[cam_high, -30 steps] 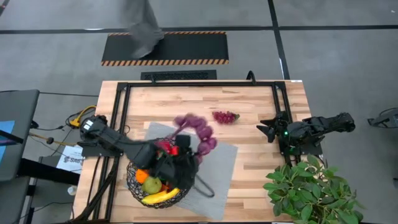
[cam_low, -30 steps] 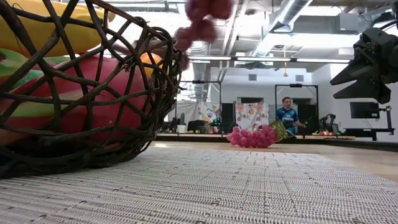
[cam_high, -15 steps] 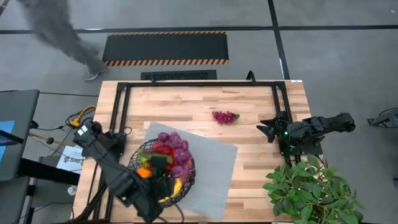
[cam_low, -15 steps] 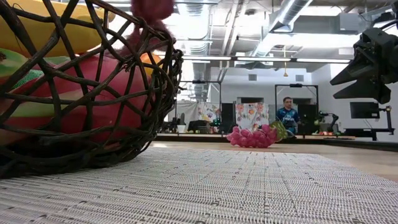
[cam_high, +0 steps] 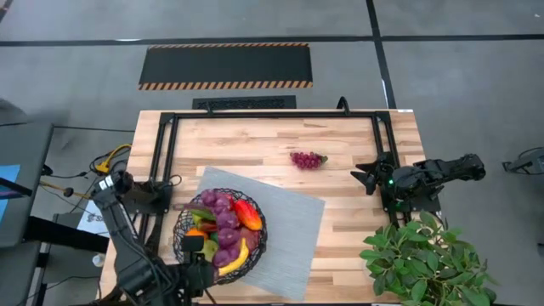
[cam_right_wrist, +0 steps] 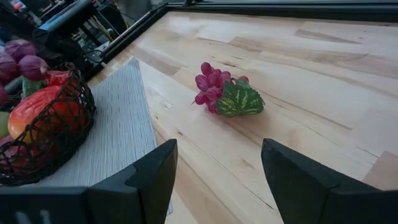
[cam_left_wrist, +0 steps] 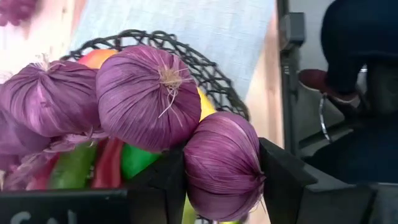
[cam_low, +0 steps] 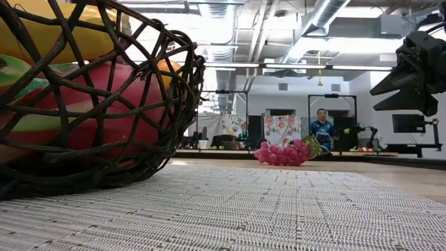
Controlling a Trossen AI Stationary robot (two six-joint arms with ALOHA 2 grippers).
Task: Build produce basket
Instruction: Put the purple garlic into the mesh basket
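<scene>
left wrist view: left pincer (cam_left_wrist: 222,186) clamps a purple onion (cam_left_wrist: 222,167) over the basket (cam_left_wrist: 211,78).

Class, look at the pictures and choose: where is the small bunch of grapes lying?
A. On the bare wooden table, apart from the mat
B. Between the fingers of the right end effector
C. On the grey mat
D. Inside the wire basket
A: the high view shows the bunch of grapes on the bare wooden table, clear of the grey mat and the basket, with nothing holding it.
</scene>
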